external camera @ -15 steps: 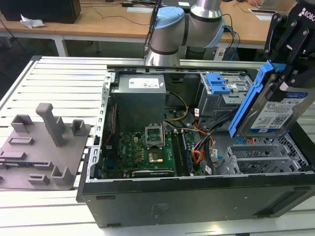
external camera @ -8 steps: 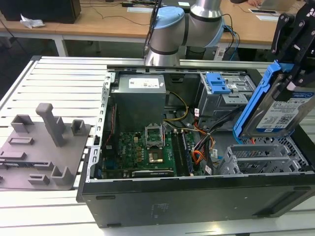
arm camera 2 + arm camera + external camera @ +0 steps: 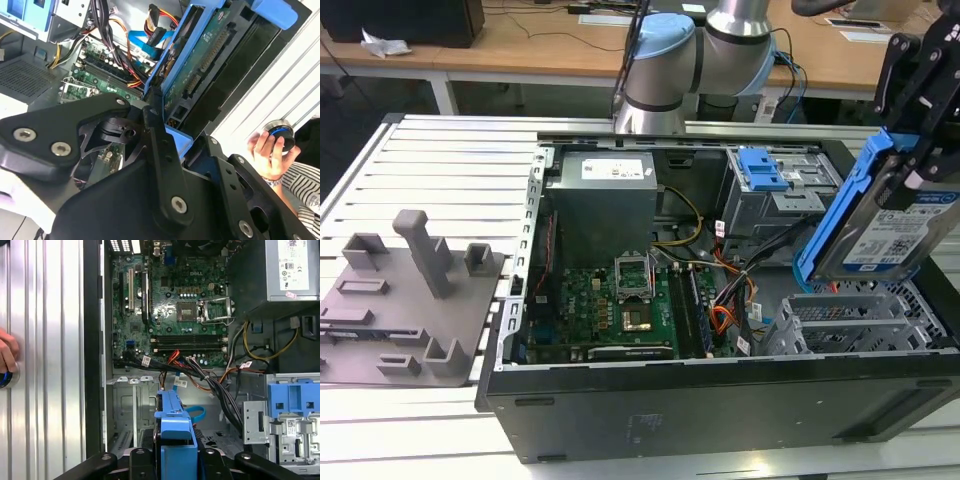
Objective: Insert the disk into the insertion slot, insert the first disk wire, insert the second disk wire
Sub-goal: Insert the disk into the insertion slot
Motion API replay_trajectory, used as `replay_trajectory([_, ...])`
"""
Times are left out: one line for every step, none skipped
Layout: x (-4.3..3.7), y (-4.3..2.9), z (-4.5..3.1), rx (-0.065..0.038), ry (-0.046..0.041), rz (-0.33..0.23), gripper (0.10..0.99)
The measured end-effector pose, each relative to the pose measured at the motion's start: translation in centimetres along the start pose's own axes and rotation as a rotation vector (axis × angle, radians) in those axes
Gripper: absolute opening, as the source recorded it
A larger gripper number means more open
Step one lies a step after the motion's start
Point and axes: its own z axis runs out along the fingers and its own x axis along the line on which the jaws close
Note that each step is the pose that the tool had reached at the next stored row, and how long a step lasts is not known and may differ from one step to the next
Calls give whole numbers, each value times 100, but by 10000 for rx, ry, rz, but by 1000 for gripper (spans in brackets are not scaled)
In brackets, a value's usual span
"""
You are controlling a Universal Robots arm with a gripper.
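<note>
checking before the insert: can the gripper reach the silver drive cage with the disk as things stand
Probably yes: the gripper holds the disk tilted above the insertion slot, and nothing appears to lie between them.

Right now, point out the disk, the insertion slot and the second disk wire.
the disk (image 3: pixel 888 236): exterior view, white label.
the insertion slot (image 3: pixel 850 322): exterior view, perforated metal frame.
the second disk wire (image 3: pixel 145 41): second wrist view, flat light-blue stretch.

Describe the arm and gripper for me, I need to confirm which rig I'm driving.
The arm has thick silver-grey tubular joints with light-blue end caps, and a dark cable trails beside it. The gripper is matte black, built of flat angular linkage bars fastened with silver screws.
</note>
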Motion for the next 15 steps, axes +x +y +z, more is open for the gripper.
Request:
replay_trajectory([0, -1, 19, 0, 0, 0, 365])
replay_trajectory([0, -2, 38, 0, 0, 0, 365])
replay_trajectory([0, -2, 48, 0, 1, 0, 365])
replay_trajectory([0, -2, 56, 0, 1, 0, 365])
replay_trajectory([4, -3, 73, 0, 4, 0, 365])
replay_trajectory([13, -3, 77, -1, 2, 0, 365])
replay_trajectory([20, -2, 79, 0, 1, 0, 365])
replay_trajectory([25, 15, 81, 3, -3, -2, 365])
replay_trajectory([26, 43, 83, 5, -4, 0, 365])
replay_trajectory([27, 55, 75, 23, -1, -1, 365])
replay_trajectory([26, 64, 66, 42, 0, -1, 365])
replay_trajectory([33, 76, 63, 66, -3, -1, 365])
replay_trajectory([55, 77, 62, 67, 1, -3, 365])
replay_trajectory([75, 77, 63, 67, -1, -4, 365])
replay_trajectory([99, 79, 65, 67, -2, -2, 365])
